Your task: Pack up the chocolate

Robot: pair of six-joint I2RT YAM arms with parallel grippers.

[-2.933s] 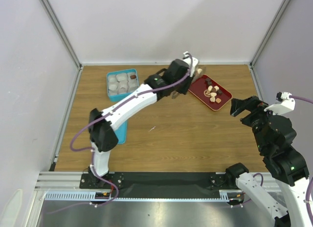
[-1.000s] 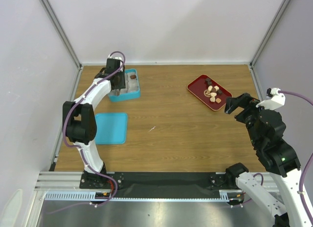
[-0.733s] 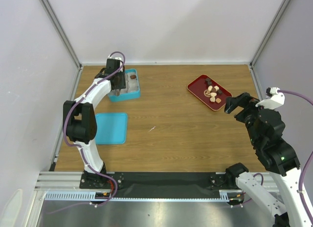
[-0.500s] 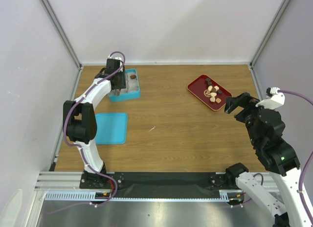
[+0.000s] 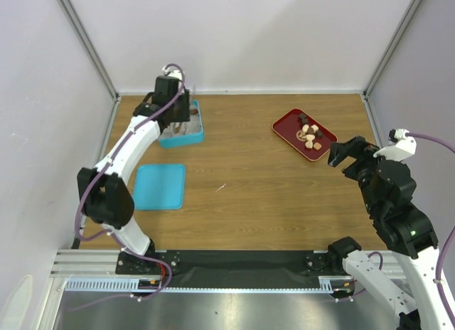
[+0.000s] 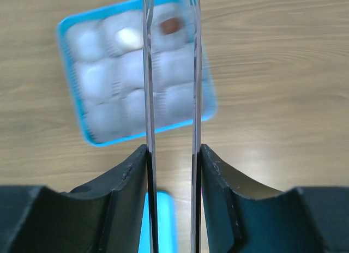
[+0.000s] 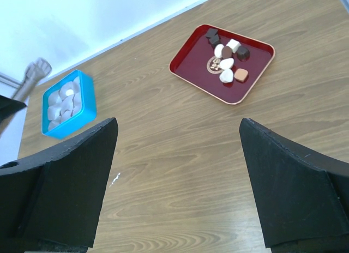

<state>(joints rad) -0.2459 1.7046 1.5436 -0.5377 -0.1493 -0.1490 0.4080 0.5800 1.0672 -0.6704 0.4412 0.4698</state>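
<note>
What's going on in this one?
The left claw grips metal tongs above the blue compartment box. A brown chocolate and a cream chocolate sit in its cells. The other chocolates lie on the red tray. The right claw hangs open near that tray, holding nothing. A blue lid lies on the table.

I hold the left gripper (image 6: 173,155) far out at the back left, pinching the tongs (image 6: 148,73); the right gripper (image 7: 177,122) hovers, jaws spread wide.
</note>
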